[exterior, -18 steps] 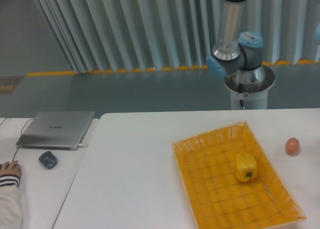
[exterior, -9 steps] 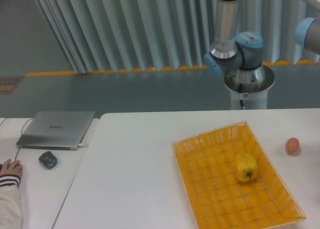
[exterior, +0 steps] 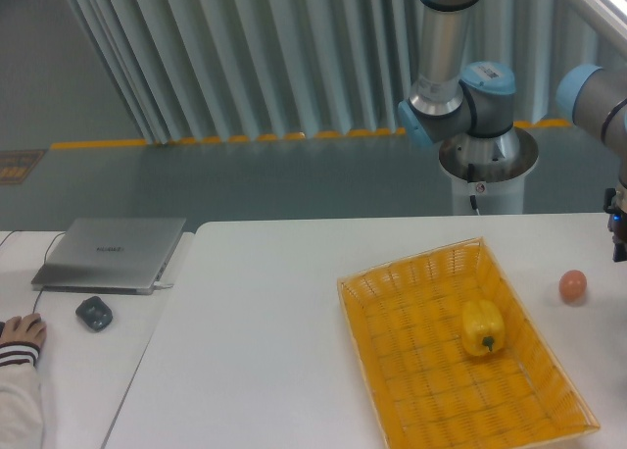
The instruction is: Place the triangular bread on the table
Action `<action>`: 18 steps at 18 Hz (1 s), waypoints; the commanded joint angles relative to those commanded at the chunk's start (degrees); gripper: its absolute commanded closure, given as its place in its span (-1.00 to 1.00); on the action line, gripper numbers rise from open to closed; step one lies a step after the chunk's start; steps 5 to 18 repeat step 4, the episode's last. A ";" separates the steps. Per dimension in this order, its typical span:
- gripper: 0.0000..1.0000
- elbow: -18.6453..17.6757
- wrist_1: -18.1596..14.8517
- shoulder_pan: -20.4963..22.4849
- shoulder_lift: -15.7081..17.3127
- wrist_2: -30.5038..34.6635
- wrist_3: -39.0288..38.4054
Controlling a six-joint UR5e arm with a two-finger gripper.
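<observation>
One pepper (exterior: 483, 327) in basket (exterior: 411, 302), one egg (exterior: 573, 285) on table (exterior: 265, 341); gripper out of view.

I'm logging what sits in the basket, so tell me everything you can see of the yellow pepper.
The yellow pepper is a blocky bell pepper with smooth, glossy skin and lobed sides. A short dark stem points toward the camera, so it lies tipped over rather than upright. It rests on the woven floor of the yellow basket, right of the middle and clear of the walls. Nothing else touches it.
</observation>
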 joint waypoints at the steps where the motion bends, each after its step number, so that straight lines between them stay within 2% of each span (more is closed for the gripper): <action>1: -1.00 0.00 0.00 0.00 -0.09 -0.27 0.00; 18: -1.00 0.00 0.00 0.00 -0.09 -0.27 0.00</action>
